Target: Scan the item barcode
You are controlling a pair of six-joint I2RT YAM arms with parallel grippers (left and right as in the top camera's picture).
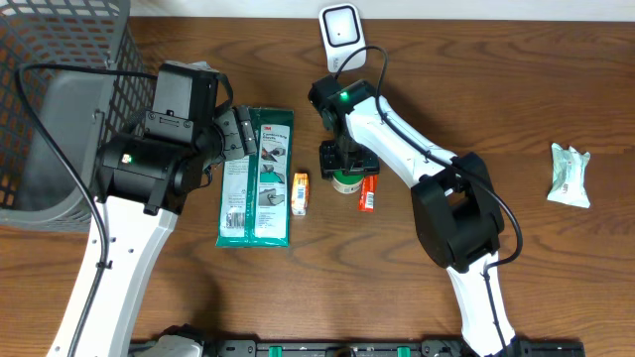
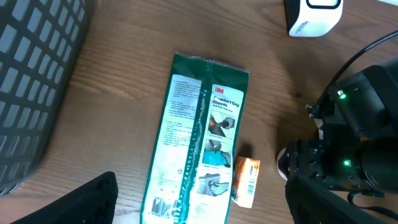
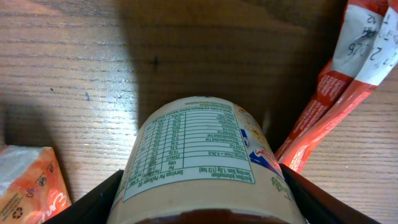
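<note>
Near the middle of the table [image 1: 298, 297], the right gripper [image 3: 200, 174] has its fingers close against both sides of a labelled jar [image 3: 199, 140]; whether they actually clamp it I cannot tell. A white scanner [image 1: 339, 26] stands at the far edge beyond it. To the left, the left gripper [image 1: 241, 132] hangs with jaws spread wide over a green glove packet [image 1: 255, 178].

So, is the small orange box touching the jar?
Apart. The right wrist view shows a strip of bare table between the orange box and the jar; the overhead view agrees.
</note>
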